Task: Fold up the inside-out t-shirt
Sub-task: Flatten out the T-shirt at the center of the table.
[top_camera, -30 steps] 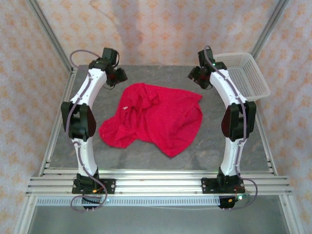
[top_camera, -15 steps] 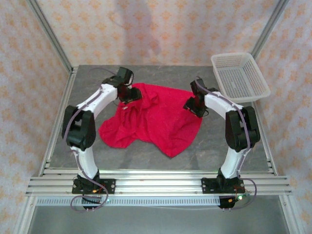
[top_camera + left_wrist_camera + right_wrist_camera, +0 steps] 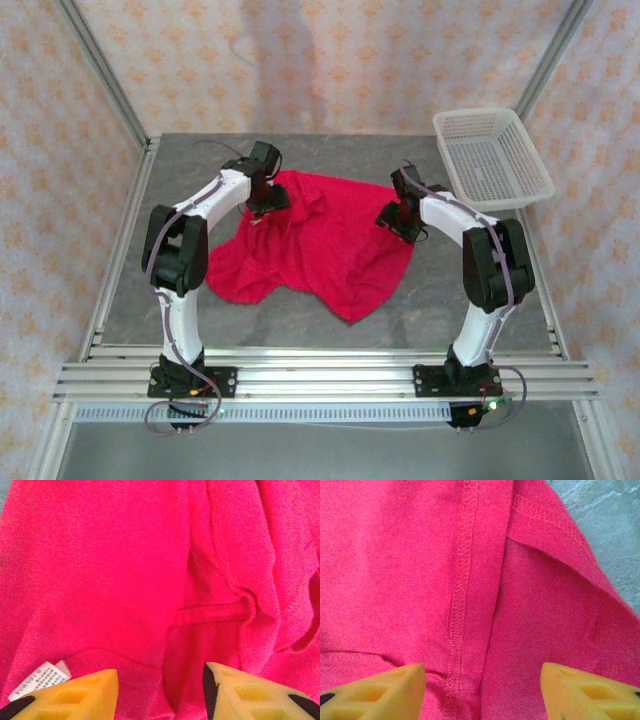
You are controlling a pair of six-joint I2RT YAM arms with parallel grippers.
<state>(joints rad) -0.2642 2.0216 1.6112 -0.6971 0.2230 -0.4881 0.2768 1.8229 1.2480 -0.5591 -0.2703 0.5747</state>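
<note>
Left gripper (image 3: 268, 200) and right gripper (image 3: 400, 220) both hang with jaws apart, nothing pinched, over the far edge of the inside-out t-shirt (image 3: 320, 250). It sprawls rumpled on the surface (image 3: 450, 290) beneath them. No fold is made yet. They may be touching cloth; hard to say. A white tag (image 3: 40, 677) lies beside the left gripper's finger.

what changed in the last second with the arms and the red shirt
Both arms swung back from the far side and came down over the crimson-red fabric t-shirt: the left gripper by its small white tag, the right gripper over its far-right corner. Both stand open, nothing gripped. The shirt and the white plastic mesh basket stayed put.
</note>
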